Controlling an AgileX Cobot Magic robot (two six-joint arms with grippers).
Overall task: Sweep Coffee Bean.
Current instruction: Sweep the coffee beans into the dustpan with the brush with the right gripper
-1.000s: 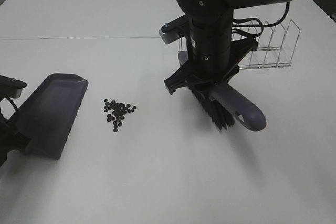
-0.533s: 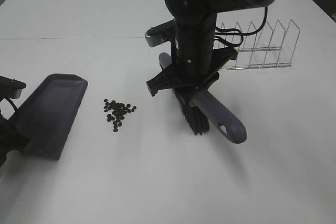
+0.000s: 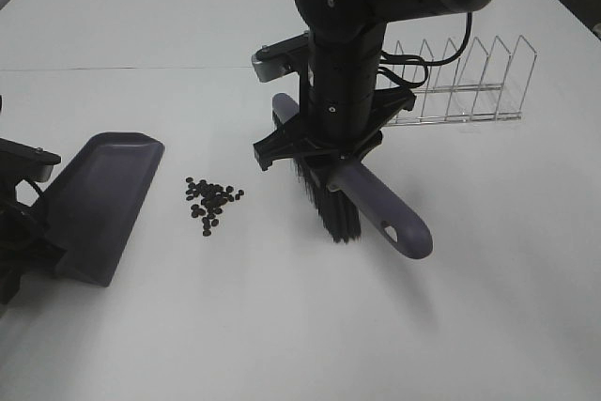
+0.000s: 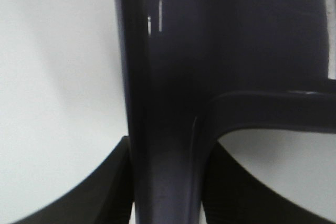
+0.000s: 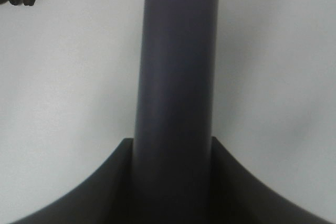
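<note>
Nearest me on the white table (image 3: 282, 345), at the left edge of the high view, my left gripper (image 4: 168, 198) is clamped on the handle of the purple-grey dustpan (image 3: 99, 199). In the left wrist view its two dark fingers (image 4: 105, 192) press on either side of the handle. The pan lies low on the table, its tray widening away from the gripper. I see only its own dark surface inside it.

The coffee beans (image 3: 212, 203) sit in a loose cluster on the table, a short way to the right of the pan and not touching it. All of them that I can see are outside the pan.

Further right of the beans, my right gripper (image 3: 324, 152) hangs over the table, closed on the brush (image 3: 380, 208). The right wrist view shows the jaws pressed against both sides of its grey handle. The brush is tilted: the black bristles (image 3: 329, 208) point down at the table, and the handle end with its hanging hole reaches toward me and to the right. I cannot tell whether the bristle tips touch the surface. A few beans show at the corner of the right wrist view.

Farthest back, behind the right arm, a wire rack (image 3: 460, 82) stands upright on the table.
</note>
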